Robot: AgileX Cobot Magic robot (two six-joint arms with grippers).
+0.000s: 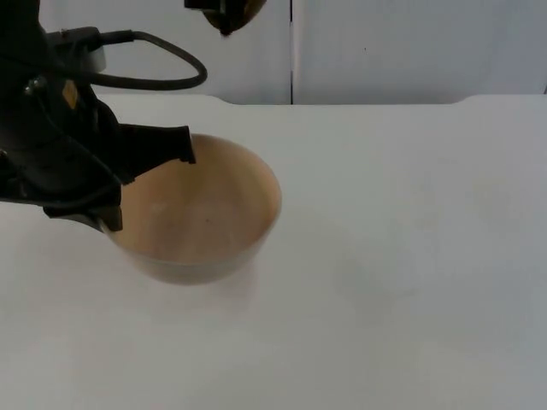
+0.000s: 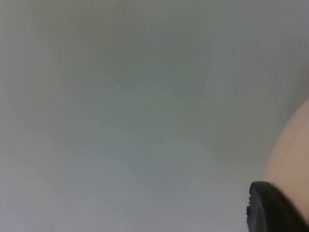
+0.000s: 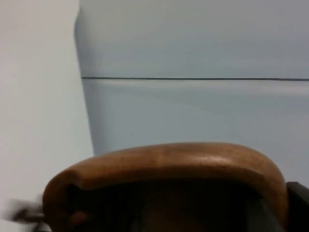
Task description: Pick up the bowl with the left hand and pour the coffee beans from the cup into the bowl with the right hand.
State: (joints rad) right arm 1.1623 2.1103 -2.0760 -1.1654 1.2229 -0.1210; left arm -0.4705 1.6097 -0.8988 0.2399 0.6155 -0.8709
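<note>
A light wooden bowl (image 1: 205, 213) hangs just above the white table (image 1: 410, 256) at the left, and its inside shows bare wood. My left gripper (image 1: 137, 184) is shut on the bowl's left rim. In the left wrist view a black fingertip (image 2: 270, 210) lies against the bowl's outer wall (image 2: 292, 154). A brown wooden cup (image 1: 231, 12) hangs high over the bowl's far side by the wall, with my right gripper (image 1: 209, 5) shut on it. The right wrist view looks over the cup's rim (image 3: 169, 157) into its dark inside; one fingertip (image 3: 299, 205) sits beside it.
The grey partition wall (image 1: 385, 43) closes off the table's far edge, with a vertical seam near the middle. The left arm's black body (image 1: 51, 145) covers the table's left side. White table surface stretches to the right of and in front of the bowl.
</note>
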